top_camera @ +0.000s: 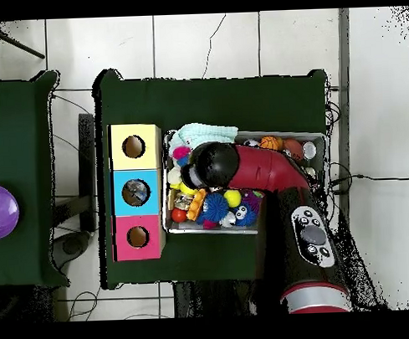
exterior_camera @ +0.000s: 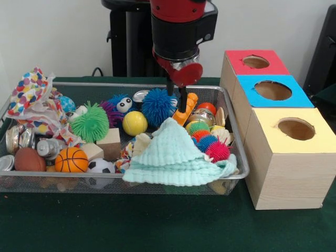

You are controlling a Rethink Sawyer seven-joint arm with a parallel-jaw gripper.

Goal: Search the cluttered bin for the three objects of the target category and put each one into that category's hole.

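The wire mesh bin is crowded with toys. My gripper hangs over its right half, just above the peak of a mint-green cloth that stands up like a tent and drapes over the front rim. In the overhead view the arm's head hides the gripper, and the cloth lies at the bin's edge. I cannot pick out any clear wrinkly plastic object in the bin. Something pale and glossy shows inside the blue box's hole.
Three wooden boxes with round holes stand beside the bin: red, blue, yellow. The bin holds spiky balls, a yellow ball, a basketball, metal cans, wood blocks and a dotted cloth. A purple bowl sits on another table.
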